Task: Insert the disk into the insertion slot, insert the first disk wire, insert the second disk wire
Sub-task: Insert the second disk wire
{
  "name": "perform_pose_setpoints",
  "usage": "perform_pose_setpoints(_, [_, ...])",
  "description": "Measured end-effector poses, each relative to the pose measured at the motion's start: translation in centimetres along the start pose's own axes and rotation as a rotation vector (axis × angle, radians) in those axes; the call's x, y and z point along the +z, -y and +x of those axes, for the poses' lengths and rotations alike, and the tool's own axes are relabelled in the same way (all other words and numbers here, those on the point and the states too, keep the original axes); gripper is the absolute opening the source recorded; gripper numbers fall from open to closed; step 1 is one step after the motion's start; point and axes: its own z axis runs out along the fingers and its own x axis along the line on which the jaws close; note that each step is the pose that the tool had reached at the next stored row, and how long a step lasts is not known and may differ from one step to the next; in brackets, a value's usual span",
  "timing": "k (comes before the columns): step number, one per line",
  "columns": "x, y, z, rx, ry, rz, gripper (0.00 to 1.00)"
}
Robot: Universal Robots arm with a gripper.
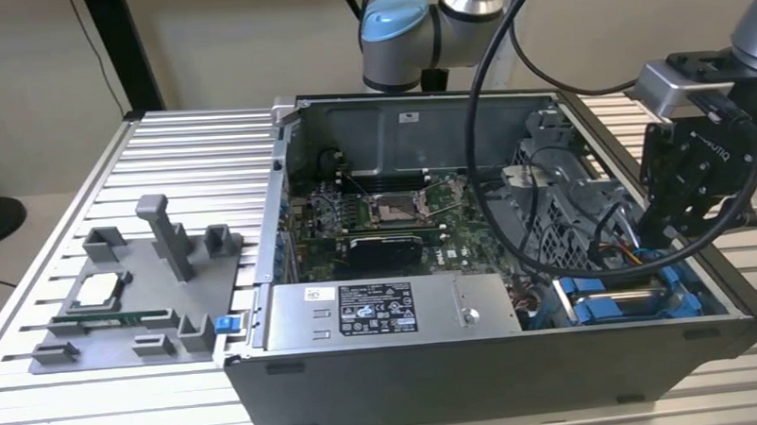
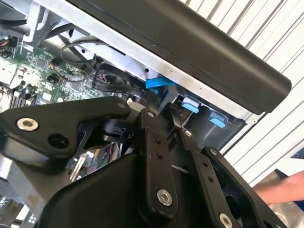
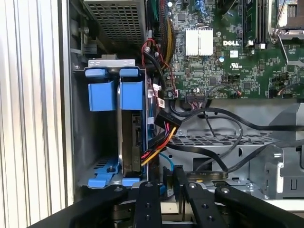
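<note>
Hanging low beside the seated disk in the insertion slot, the gripper seems placed for the wires (its grip I cannot tell).

Exterior view: set off the arm and well back, looking down into the open computer case. First wrist view: close, facing squarely into the case over the insertion slot. Second wrist view: closer still, looking obliquely along the gripper (toward the case wall). All three views share the motherboard and the slot's blue clips.
</note>
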Motion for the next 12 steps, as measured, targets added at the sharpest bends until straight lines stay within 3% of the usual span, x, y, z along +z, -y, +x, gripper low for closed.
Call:
perform_pose_setpoints(6, [0.01, 0.01, -0.41, 0.000, 0.0074, -0.0003, 1.00])
perform_pose_setpoints(12, [-0.24, 0.17, -0.94, 0.000, 0.0073, -0.0019, 1.00])
